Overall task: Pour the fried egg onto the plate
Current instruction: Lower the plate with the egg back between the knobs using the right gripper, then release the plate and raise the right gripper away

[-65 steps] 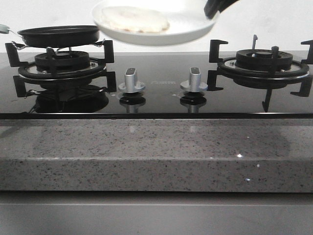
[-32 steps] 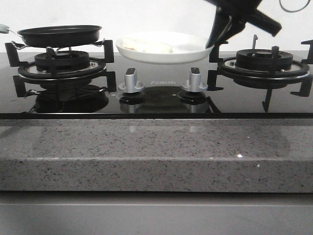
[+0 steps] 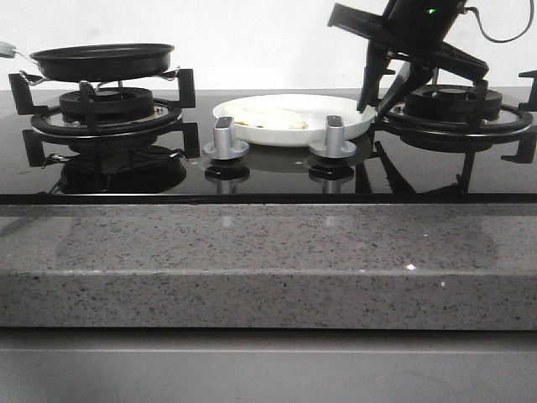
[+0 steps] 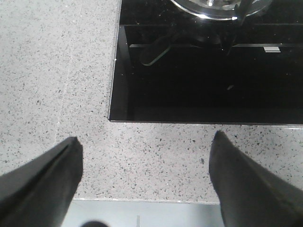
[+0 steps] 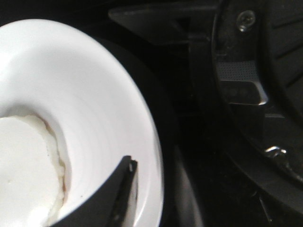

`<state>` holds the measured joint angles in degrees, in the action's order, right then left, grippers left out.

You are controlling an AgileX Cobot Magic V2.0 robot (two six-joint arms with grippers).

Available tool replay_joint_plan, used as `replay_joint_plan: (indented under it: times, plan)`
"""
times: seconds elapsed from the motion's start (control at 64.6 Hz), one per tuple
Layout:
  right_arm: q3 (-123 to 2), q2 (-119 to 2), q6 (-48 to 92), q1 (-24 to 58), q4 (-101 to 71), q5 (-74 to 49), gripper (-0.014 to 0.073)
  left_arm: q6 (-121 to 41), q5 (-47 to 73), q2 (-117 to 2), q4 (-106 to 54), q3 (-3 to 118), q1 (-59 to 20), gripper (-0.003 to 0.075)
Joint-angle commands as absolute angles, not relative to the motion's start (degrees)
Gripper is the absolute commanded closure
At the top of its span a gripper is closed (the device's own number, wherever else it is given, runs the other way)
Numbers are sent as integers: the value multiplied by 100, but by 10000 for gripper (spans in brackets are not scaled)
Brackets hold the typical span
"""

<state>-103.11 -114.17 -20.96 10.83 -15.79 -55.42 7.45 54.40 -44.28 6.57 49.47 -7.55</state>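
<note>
Nearest the camera ran the speckled grey stone bench [image 3: 252, 269], its front edge thick and square. Set into it was a black glass hob [image 3: 268, 172] with two silver knobs [image 3: 225, 138], and behind that a plain white wall.

The plate [image 3: 294, 117] sat on the glass behind the knobs, between the two burners, with the fried egg [image 3: 270, 117] lying flat in it. The black frying pan [image 3: 102, 60] rested on the left burner's supports, well apart from the plate.

The right hand [image 3: 384, 94] stood over the plate's right rim, fingers spread apart; no grip was evident. The right wrist view alone showed the egg's browned edge [image 5: 28, 165] and one finger [image 5: 113, 198] over the inside of the plate rim [image 5: 94, 94].

The left wrist view alone showed the left hand [image 4: 142, 161], wide open and holding nothing, above the bench at the hob's corner.
</note>
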Motion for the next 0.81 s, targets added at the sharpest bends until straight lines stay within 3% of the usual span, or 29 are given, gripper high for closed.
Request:
replay_joint_plan:
  times: [0.0, 0.527, 0.79]
  plan:
    - [-10502, -10903, -2105, 1045, -1771, -5349, 309, 819, 5090, -4407, 681, 5086, -789, 176]
    - [-10444, -8952, -577, 1112, -1844, -6461, 309, 819, 5090, -4407, 681, 5086, -789, 176]
    - [-8882, -7170, 86, 1139, -1839, -6176, 309, 819, 5090, -4407, 681, 5086, -789, 176]
